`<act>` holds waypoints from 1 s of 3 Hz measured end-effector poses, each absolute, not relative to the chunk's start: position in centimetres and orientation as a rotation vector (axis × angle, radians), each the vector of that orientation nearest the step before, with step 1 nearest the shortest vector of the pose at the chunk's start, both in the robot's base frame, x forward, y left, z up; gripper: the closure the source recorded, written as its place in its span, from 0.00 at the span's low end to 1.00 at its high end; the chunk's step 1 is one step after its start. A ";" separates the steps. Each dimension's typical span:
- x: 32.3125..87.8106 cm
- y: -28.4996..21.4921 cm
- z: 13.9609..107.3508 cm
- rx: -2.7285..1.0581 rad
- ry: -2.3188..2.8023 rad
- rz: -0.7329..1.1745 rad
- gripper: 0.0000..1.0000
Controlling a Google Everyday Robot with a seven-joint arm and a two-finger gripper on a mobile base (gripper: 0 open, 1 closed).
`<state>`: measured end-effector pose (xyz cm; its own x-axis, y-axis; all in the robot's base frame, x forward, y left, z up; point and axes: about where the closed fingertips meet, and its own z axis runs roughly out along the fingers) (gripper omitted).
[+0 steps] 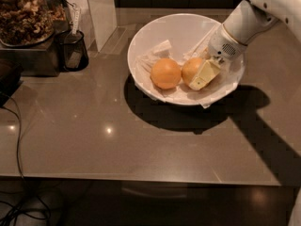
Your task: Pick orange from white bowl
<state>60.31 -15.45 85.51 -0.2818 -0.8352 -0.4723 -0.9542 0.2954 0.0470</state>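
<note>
The white bowl (155,36), lined with crumpled white napkins, stands on the grey counter at centre back. Two round fruits lie in it side by side. The paler, yellower orange (188,68) is the right one. The deeper, redder-orange fruit (165,73) is the left one and touches it. My gripper (197,75) reaches down into the bowl from the upper right. Its cream-coloured end lies over the right front of the paler orange and hides that side of it.
A black mesh cup (70,51) and a container of dried brown pieces (23,13) stand at the back left. A white upright box (101,13) stands behind them. A black cable (16,135) hangs over the left edge. The counter's front edge runs along the bottom.
</note>
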 end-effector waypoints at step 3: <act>58.4 -16.5 89.6 -1.526 2.076 0.443 1.00</act>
<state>58.36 -16.46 89.60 -0.2293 -0.7788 -0.5839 -0.9492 0.3116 -0.0428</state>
